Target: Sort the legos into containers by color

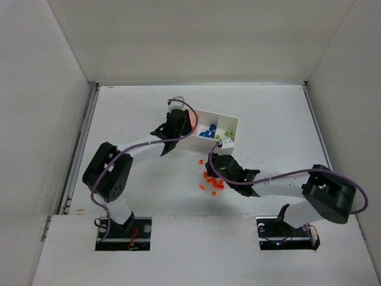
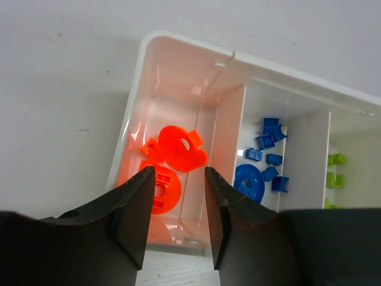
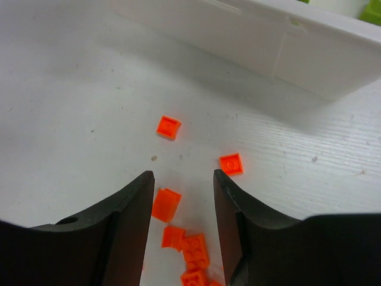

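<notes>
Your left gripper [image 2: 178, 174] is hanging over the tray [image 2: 134, 107], near the middle of the top view, with its jaws spread and nothing between them. Orange legos [image 2: 181, 146] are lying in the tray's left box, blue ones [image 2: 250, 182] in the middle and green ones [image 2: 335, 159] on the right. The tray's long side is running from upper left to lower right.

Your right gripper [image 3: 183, 176] is hovering with its jaws spread wide over the loose orange legos [image 3: 168, 127]. They are lying close together, so you are risking pinching 2 at once or scattering them. Both arms are working close together and could bump the tray.
</notes>
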Robot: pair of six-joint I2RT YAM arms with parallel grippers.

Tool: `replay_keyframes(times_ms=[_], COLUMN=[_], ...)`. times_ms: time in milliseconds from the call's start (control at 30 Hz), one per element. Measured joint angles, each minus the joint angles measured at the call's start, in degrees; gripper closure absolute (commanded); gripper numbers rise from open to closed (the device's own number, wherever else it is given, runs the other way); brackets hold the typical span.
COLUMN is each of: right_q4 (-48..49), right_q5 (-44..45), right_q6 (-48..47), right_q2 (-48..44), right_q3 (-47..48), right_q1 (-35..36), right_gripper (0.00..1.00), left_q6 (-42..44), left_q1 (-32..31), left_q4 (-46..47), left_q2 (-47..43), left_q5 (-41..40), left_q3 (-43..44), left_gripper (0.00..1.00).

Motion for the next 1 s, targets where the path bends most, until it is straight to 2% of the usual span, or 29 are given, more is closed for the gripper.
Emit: replay_keyframes(times_ms=[133,467,733,867,933,1000], right_q4=[-0.2,-1.09,-2.21,-2.99,-3.45,-4.35], right_q5=[1.05,1.79,3.19,3.98,4.17,4.33], right_q6=[0.02,0.15,1.4,2.12,2.34,2.34], right_q2=[5.33,16.46,19.98,20.65,20.65,20.17], right_q3=[3.98,11.41,14.4,15.3,15.5,15.52], right_q1=[0.35,0.52,0.52,0.52,0.52,0.59], right_gripper=[0.5,0.5,0.71,0.81,0.82,0.82], left_q6=[-1.07,-5.49,-8.33,-9.68,-10.69,-11.98], left_q1=[-0.31,-0.33,-2.03,-4.22,-4.98,-5.44], left_q4=[0.57,0.42,-4.42,-4.66,-3.74,-2.97], left_q2=[-4.15,-24.68,-26.36,-26.03,-26.21,-26.95], left_q5=[0.04,-1.49,-3.37,-3.17,-2.43,-1.79], left_q3=[-2.89,-17.75,-22.05,-24.41,-26.45,-29.03], left_gripper=[0.58,0.57,0.57,0.81,0.87,0.88])
